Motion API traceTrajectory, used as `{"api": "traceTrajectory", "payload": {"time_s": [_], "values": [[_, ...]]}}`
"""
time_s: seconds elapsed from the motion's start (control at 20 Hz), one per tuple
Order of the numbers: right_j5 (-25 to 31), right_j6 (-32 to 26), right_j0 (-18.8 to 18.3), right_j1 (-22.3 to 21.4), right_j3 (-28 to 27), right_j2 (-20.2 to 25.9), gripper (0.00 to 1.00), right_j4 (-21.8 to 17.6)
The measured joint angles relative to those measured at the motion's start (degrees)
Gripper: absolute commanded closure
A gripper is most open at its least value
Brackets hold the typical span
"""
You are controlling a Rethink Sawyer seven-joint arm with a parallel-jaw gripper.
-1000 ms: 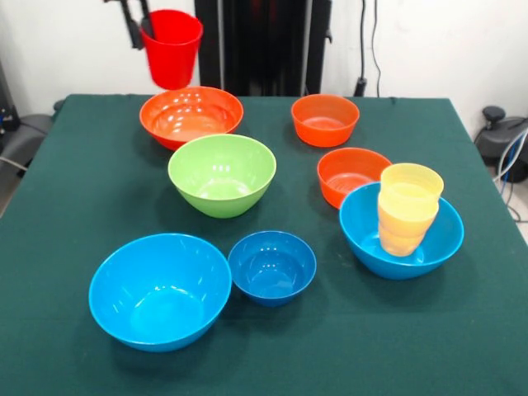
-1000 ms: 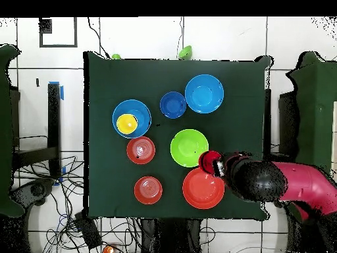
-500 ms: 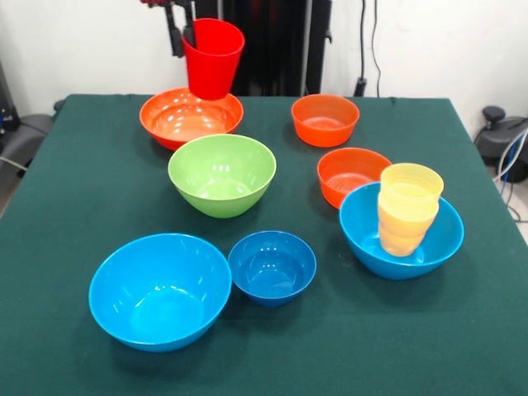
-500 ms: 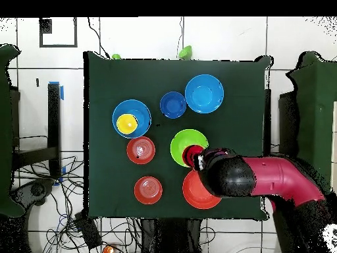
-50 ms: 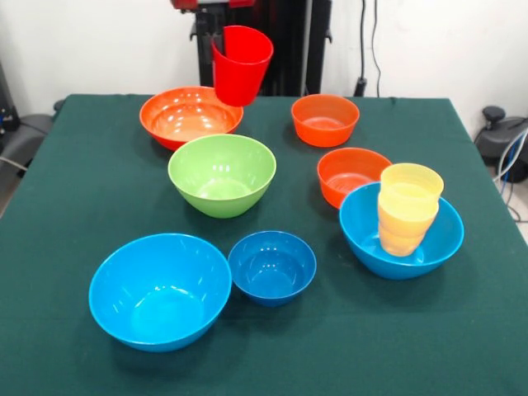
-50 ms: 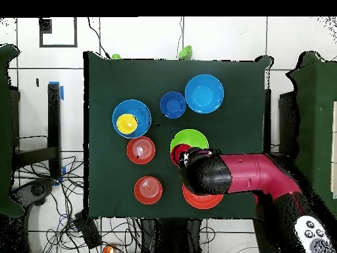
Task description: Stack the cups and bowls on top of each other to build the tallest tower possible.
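My gripper (image 5: 218, 43) is shut on the left rim of a red cup (image 5: 242, 66), held tilted in the air above the right edge of the large orange bowl (image 5: 188, 115). From overhead the red cup (image 6: 178, 155) sits at the green bowl's (image 6: 191, 141) lower left rim, with the arm (image 6: 227, 174) covering much of the orange bowl (image 6: 201, 199). Stacked yellow cups (image 5: 407, 208) stand in the right light-blue bowl (image 5: 363, 239). A second light-blue bowl (image 5: 160, 289), a dark blue bowl (image 5: 272, 266) and the green bowl (image 5: 222, 173) stand apart.
Two small orange bowls (image 5: 325, 119) (image 5: 352, 173) sit right of centre, one behind the other. Cables and stands surround the green table (image 5: 82, 190). In the overhead view a white part of my arm shows off the table at the lower right.
The gripper has carried the red cup rightward in the front view, from above the left part of the large orange bowl to above its right edge. The cup now tilts. The bowls have not moved.
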Motion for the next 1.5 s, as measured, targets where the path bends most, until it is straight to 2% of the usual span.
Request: {"api": "traceTrajectory", "payload": {"time_s": [0.75, 0.95, 1.5], "values": [[0.00, 8.02, 11.45, 0.02, -4.70, -5.50, 1.00, 2.80], [0.01, 9.13, 14.46, 0.03, -7.11, -6.22, 1.00, 4.96], [0.05, 9.25, 18.80, 0.04, -12.42, -8.20, 1.00, 9.27]]}}
